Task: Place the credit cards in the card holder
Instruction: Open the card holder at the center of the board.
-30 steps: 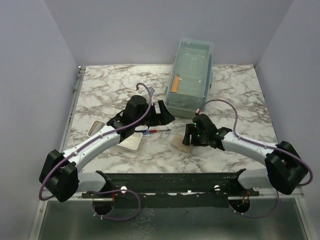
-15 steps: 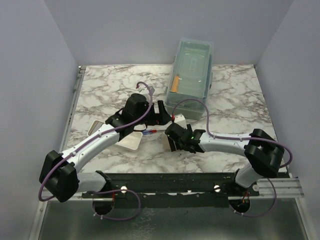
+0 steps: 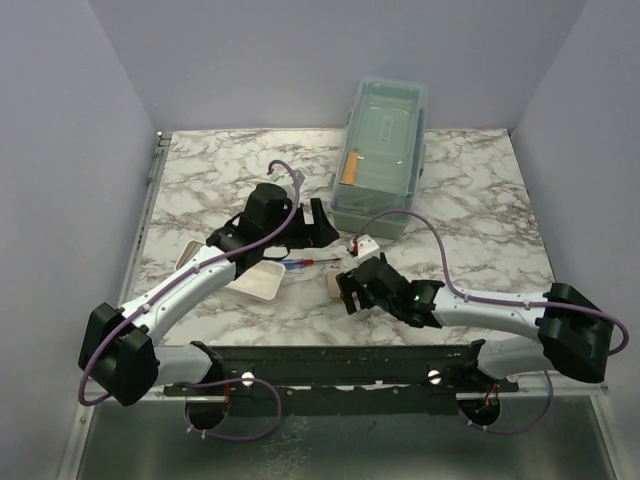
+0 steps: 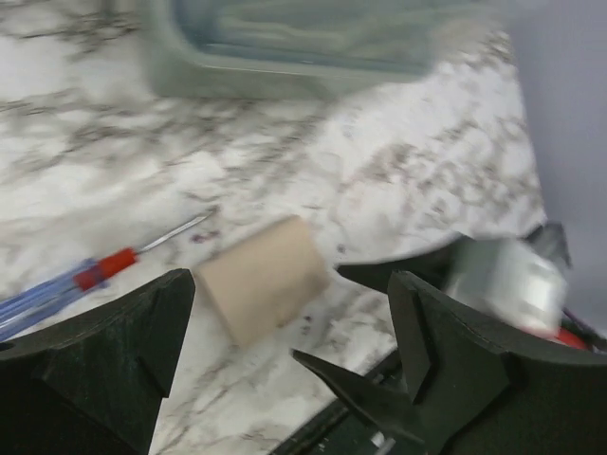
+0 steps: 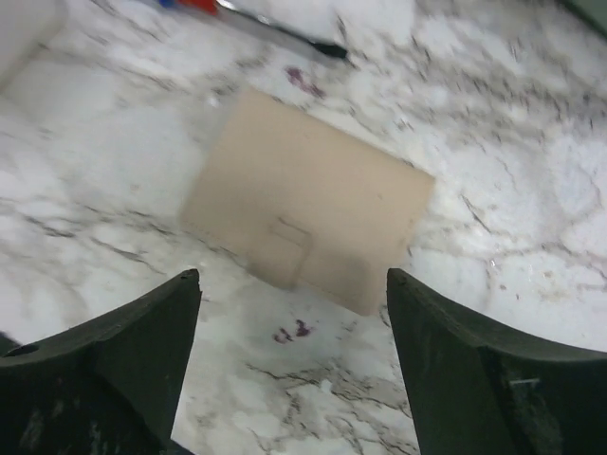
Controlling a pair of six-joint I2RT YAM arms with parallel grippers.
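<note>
Right claw [image 3: 351, 292] farther left and nearer.

lidded clear box [image 3: 382, 150], screwdriver [image 3: 303, 263], white tray [image 3: 258, 284]

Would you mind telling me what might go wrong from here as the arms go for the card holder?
1. The card holder lies flat and closed on the table; the open right fingers above it may skid it along rather than pinch it.
2. The screwdriver tip lies just beside the card holder and could get knocked or caught.
3. The open left fingers hover close to the same spot, so the two arms may collide.
</note>
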